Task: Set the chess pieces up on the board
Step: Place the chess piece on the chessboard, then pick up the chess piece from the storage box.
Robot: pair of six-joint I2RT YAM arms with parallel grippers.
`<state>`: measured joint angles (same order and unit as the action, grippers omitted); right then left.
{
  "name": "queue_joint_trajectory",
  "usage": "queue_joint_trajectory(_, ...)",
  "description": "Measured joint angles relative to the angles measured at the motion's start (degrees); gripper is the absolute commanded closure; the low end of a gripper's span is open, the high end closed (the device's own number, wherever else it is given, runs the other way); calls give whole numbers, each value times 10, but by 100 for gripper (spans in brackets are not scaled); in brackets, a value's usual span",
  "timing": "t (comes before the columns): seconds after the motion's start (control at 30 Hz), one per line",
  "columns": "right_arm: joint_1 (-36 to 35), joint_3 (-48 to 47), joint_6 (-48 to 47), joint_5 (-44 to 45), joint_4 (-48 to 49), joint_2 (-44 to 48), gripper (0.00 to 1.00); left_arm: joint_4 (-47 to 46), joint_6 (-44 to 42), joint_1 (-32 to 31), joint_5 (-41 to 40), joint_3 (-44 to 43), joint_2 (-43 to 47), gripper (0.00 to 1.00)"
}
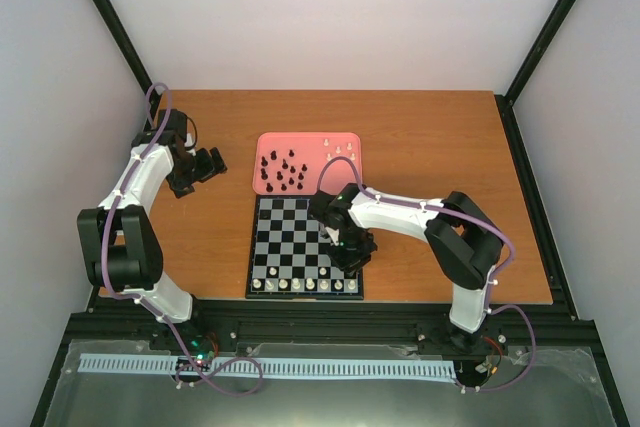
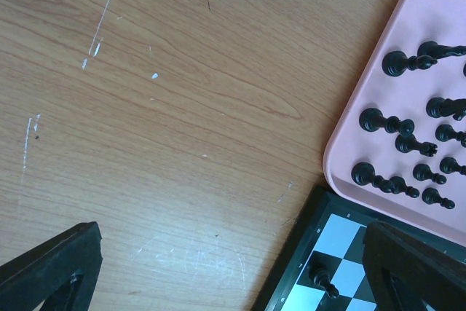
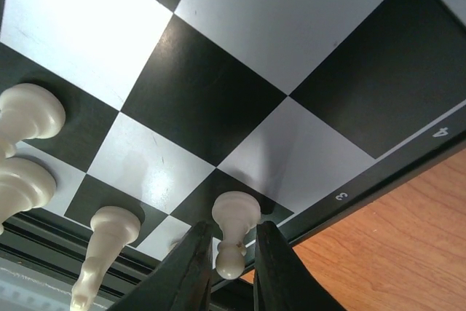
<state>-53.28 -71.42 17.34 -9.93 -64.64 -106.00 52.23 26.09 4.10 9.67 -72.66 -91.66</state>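
Step in hand: placing one cream-white plastic pawn (image 3: 234,218) on the second rank, by my reading.
Right gripper (image 3: 231,249): opened slightly around the pawn, lower centre of the right-wrist view.
Left gripper (image 1: 212,167): spread wide and holding nothing, left of centre in the top view.
Board: black-and-pale checked flat chessboard (image 1: 290,232), centre of the top view, with cream-white back-row pieces (image 1: 300,285) along its lower edge.
Stock: black figurines (image 1: 285,172) and a few white figurines (image 1: 340,147) in the pink rounded plastic tray (image 1: 270,142) above the board, on the brown wood-grain bench (image 1: 430,147).
Next move: likely finish opening the gripper and lift straight; base contact is hidden.
Writing: border numerals "3" and "4"; no brand is legible.
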Motion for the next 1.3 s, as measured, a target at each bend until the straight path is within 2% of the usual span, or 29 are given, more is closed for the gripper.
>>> queue_joint_trajectory(0.13, 0, 0, -2, 0, 0, 0, 80, 0, 0, 0, 0, 0, 0, 0)
queue_joint_trajectory(0.27, 0, 0, -1, 1, 0, 0, 73, 0, 0, 0, 0, 0, -1, 0)
queue_joint_trajectory(0.47, 0, 0, 5, 16, 0, 8, 68, 0, 0, 0, 0, 0, -2, 0)
queue_joint_trajectory(1.13, 10, -26, 42, 67, -1, 56, 65, -1, 0, 0, 2, 0, -2, 0)
queue_joint_trajectory(1.3, 13, -43, 40, 66, -1, 52, 68, -4, 0, 0, 5, 0, -8, 0)
